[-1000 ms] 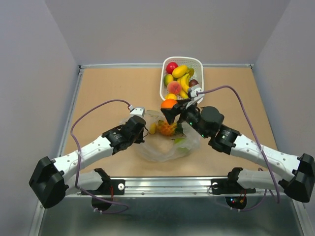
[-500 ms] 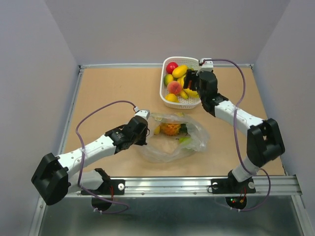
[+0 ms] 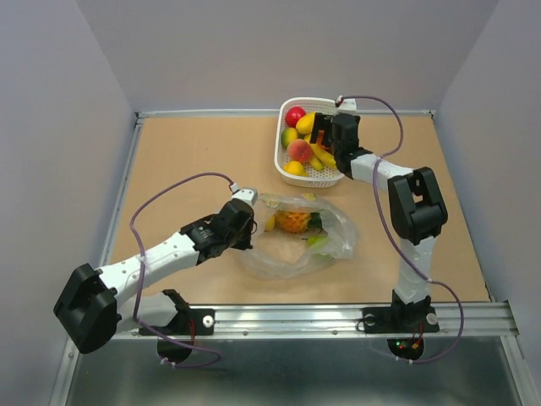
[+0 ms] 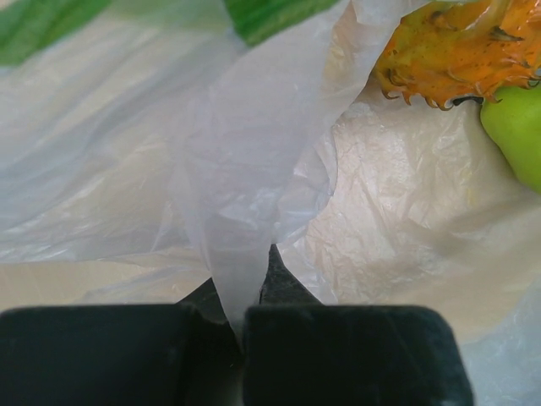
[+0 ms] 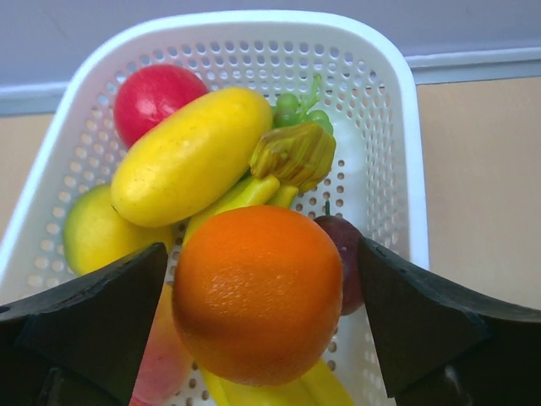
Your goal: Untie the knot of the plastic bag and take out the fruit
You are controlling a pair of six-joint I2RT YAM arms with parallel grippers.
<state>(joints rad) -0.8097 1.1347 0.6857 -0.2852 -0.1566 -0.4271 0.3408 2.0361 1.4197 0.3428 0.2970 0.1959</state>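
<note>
Tan tabletop (image 3: 194, 152) between grey walls (image 3: 296, 51); left gripper (image 4: 243, 315) tight on plastic bag (image 4: 237, 169), right gripper (image 5: 262, 252) wide around orange (image 5: 258, 296) over basket (image 5: 408, 152)

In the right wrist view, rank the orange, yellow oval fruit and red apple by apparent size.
1. orange, nearest the camera, so its lead is unsure
2. yellow oval fruit
3. red apple, partly hidden

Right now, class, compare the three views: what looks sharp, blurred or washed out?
Top external: even light, sharp throughout. Left wrist: the plastic bag pale, nearly washed out; green patches at top blurred. Right wrist: the orange crisp; the right hand dark, featureless.
</note>
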